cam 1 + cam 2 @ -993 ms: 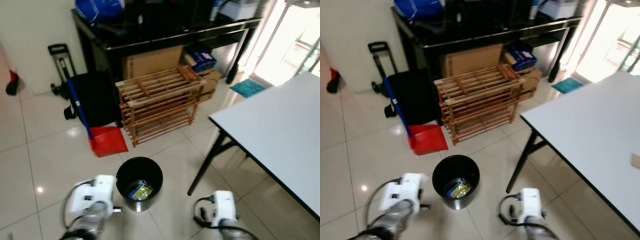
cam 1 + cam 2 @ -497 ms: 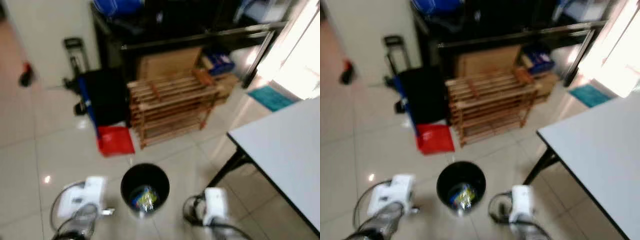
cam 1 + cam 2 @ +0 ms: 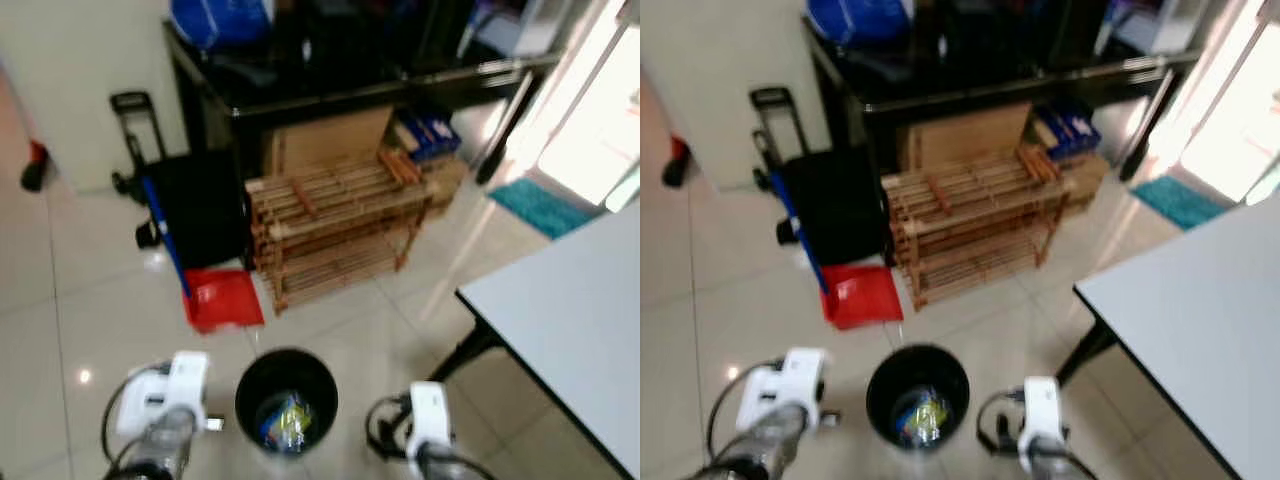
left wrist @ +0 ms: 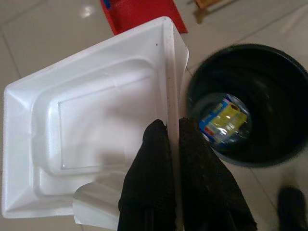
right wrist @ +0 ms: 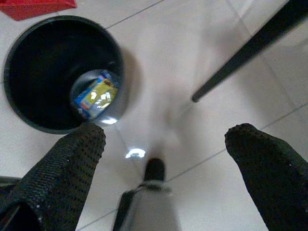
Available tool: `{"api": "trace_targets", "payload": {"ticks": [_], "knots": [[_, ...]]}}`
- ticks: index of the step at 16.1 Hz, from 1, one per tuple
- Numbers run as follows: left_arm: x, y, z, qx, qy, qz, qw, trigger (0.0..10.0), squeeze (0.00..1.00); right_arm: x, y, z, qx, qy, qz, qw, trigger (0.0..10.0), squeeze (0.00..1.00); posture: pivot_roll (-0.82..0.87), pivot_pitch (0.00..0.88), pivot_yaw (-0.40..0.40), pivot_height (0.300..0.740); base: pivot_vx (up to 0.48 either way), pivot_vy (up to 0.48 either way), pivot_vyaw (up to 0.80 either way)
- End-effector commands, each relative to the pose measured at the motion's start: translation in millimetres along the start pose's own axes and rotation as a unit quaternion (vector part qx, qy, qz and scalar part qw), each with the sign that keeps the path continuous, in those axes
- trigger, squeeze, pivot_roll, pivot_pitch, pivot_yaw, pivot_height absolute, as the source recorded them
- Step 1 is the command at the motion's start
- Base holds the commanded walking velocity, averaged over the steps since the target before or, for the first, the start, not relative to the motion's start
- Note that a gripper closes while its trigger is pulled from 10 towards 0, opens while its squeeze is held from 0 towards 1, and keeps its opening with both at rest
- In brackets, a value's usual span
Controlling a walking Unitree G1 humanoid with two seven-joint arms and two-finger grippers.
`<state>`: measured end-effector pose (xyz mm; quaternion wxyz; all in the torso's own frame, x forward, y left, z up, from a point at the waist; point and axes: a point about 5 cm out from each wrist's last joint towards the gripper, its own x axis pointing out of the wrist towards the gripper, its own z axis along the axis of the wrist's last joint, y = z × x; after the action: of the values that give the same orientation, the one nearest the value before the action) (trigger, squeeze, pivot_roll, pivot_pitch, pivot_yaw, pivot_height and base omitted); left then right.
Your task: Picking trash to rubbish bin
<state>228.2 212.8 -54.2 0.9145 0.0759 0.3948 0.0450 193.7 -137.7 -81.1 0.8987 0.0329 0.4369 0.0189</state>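
1. On the tiled floor (image 3: 90,310) near the robot stands one round black rubbish bin (image 3: 286,399), open-topped, between the two arms.
2. Inside the bin lies one yellow-and-blue wrapper (image 3: 285,421), resting on the bottom.
3. The left gripper (image 4: 172,132) is clamped on the rim of one white foam tray (image 4: 96,120); its two black fingers (image 4: 155,159) pinch the tray's edge, one on each side.
4. The tray hangs just left of the bin, tilted, with its hollow side facing the wrist camera and its edge close to the bin's rim.
5. The right gripper (image 5: 166,139) hangs to the right of the bin with its two fingers spread wide apart and nothing between them.
6. Close to the bin, one red dustpan (image 3: 224,298) with a blue handle lies on the floor.
7. One wooden slatted rack (image 3: 335,225) stands to the right of the dustpan, in front of one black table (image 3: 350,85).
8. One white table (image 3: 570,320) fills the right side, and one of its black legs (image 5: 250,53) shows in the right wrist view.
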Motion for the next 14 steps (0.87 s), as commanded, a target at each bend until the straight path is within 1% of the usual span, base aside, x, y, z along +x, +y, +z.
{"api": "trace_targets", "payload": {"ticks": [1,11,13,14], "knots": [[0.7,-13.8,4.1,-0.002,-0.005,-0.016,1.0,10.0,0.0,-1.0,-16.3,2.5,0.006,-0.004,-0.021,1.0,10.0,0.0,0.0,0.055,-0.047,0.74,0.33,0.0,-0.8],[0.8,-14.3,4.9,0.0,-0.007,-0.017,1.0,10.0,0.0,-0.9,-16.6,3.0,0.002,-0.006,-0.022,1.0,10.0,0.0,0.0,0.057,-0.047,0.74,0.318,0.0,0.0],[0.9,-12.9,6.5,-0.002,-0.013,-0.015,1.0,10.0,0.0,-0.8,-16.1,3.5,-0.001,-0.007,-0.02,1.0,10.0,0.0,0.0,0.06,-0.05,0.74,0.0,0.0,0.0],[1.3,-9.9,8.5,-0.003,-0.016,-0.011,1.0,10.0,0.0,-0.2,-16.3,5.6,-0.015,-0.003,-0.017,1.0,10.0,0.0,0.0,0.063,-0.05,0.74,0.0,0.0,0.0]]}}
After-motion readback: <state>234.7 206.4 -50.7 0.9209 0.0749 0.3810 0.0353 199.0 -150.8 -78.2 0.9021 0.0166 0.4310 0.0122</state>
